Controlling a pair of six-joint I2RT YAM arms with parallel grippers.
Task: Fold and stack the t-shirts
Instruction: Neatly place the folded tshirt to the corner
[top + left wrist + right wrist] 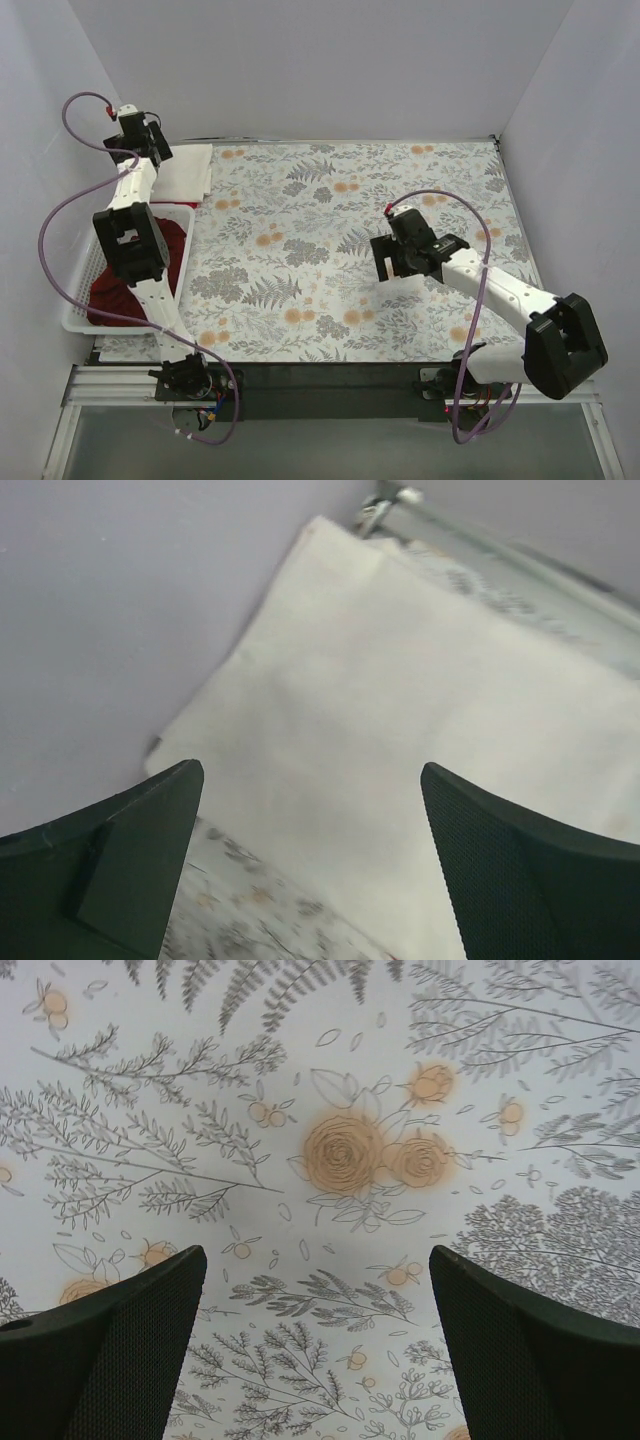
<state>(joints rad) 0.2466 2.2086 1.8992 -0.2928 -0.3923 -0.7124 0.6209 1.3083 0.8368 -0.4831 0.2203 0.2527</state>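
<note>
Left gripper (312, 780): jaws wide, empty, hovering over the folded cream-white shirt (400, 700), which lies flat just beyond the basket (75, 310). Right gripper (315, 1260): also wide, empty, over the table cloth (340, 1150) well right of the basket. Roughly two of three done: the crimson shirt (168, 240) lies stacked under the cream-white one, and the maroon shirt (112, 295) sits crumpled in the basket, not yet folded or stacked.

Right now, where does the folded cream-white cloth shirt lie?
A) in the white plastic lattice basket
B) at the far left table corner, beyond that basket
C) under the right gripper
B: the folded cream-white cloth shirt lies flat at the far left corner, past the white plastic lattice basket, below the open left gripper.
</note>
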